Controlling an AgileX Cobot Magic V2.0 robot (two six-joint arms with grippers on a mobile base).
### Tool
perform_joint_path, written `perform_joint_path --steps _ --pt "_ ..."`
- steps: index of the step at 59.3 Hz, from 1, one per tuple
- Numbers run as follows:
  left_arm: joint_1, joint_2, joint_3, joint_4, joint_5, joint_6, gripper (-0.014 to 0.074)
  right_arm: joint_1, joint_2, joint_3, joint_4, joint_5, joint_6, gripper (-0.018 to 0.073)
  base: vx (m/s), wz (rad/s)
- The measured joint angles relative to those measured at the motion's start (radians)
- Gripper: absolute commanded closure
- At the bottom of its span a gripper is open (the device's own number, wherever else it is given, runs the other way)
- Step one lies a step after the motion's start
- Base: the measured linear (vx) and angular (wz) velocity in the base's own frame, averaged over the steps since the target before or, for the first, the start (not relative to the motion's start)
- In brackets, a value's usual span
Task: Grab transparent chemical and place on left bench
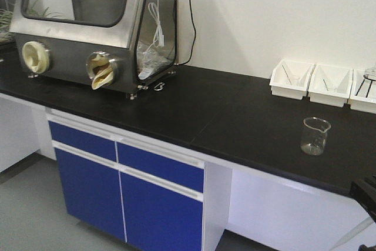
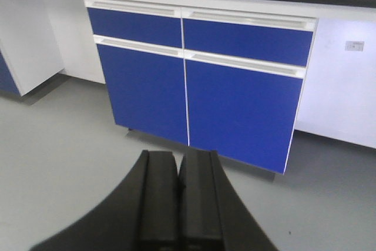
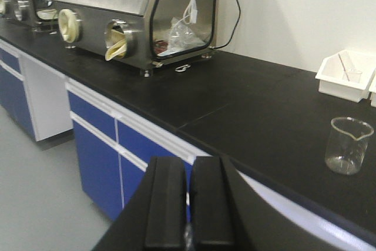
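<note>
The right gripper (image 3: 188, 160), nearest the lens, is pressed together, seemingly pinching the transparent chemical (image 3: 188, 238), a faint clear sliver; the left gripper (image 2: 178, 154) is closed and empty. The left bench (image 3: 235, 104) lies just ahead; placing is not yet done

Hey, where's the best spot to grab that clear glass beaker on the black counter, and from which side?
Probably the beaker mid-wall, right pincer coming level from the counter's front edge: it stands upright and alone, round sides free, with the white bins behind it.
</note>
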Motion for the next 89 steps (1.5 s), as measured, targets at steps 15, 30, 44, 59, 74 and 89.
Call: perform_joint_path --steps 15,30,44,59,74,89 --pt "0.0 0.0 0.0 0.0 0.0 0.0 0.06 0.0 0.0 0.0 0.0 0.001 0.0 0.0562 0.48 -0.23" --pt "0.0 0.0 0.0 0.0 0.0 0.0 0.06 0.0 0.0 0.0 0.0 0.002 0.001 0.0562 0.46 -0.3" --pt "0.0 0.0 0.0 0.0 0.0 0.0 0.06 0.0 0.0 0.0 0.0 0.003 0.001 0.0562 0.42 -0.33" --pt "0.0 0.0 0.0 0.0 0.0 0.0 0.06 0.0 0.0 0.0 0.0 0.003 0.001 0.0562 0.36 -0.33" --pt "0.0 0.0 0.0 0.0 0.0 0.0 0.06 0.0 0.0 0.0 0.0 0.003 0.001 0.0562 0.27 -0.32" --pt "0.0 0.0 0.0 0.0 0.0 0.0 0.06 0.0 0.0 0.0 0.0 0.006 0.001 0.0562 0.15 -0.33"
